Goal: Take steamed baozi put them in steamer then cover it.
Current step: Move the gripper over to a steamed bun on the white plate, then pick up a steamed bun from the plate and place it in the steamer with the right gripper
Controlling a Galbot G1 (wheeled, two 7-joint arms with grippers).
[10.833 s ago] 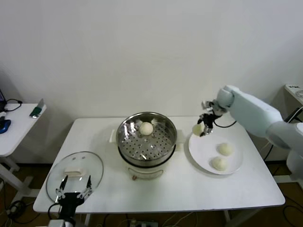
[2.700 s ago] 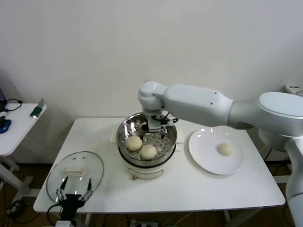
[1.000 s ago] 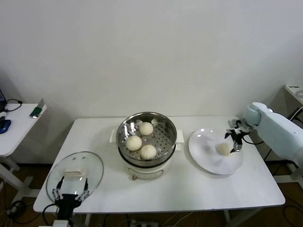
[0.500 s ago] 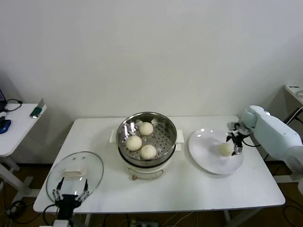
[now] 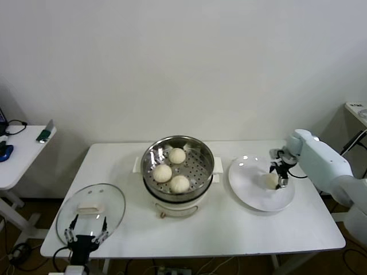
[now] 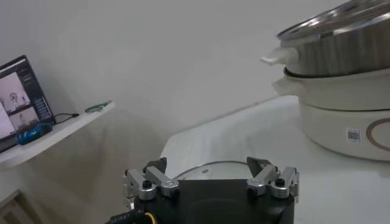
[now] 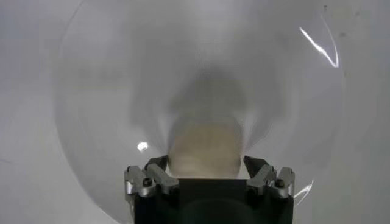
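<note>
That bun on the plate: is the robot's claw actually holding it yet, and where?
Not yet. The right gripper straddles the last baozi on the plate, fingers open at its sides. The left gripper holds nothing.

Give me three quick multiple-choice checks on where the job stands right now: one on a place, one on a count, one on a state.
1. Where is the right hand?
A. Over the steamer
B. At the last baozi on the white plate
C. Beside the cover

2. How many baozi lie in the steamer?
A. One
B. Three
C. Four

3. What state is the steamer in?
A. Uncovered
B. Covered by the glass cover
C. Tipped on its side

Answers:
1. B, its fingers stand either side of the last baozi on the white plate.
2. B, three buns sit on the perforated floor.
3. A, the cover lies flat on the table near the idle, open left hand.
</note>
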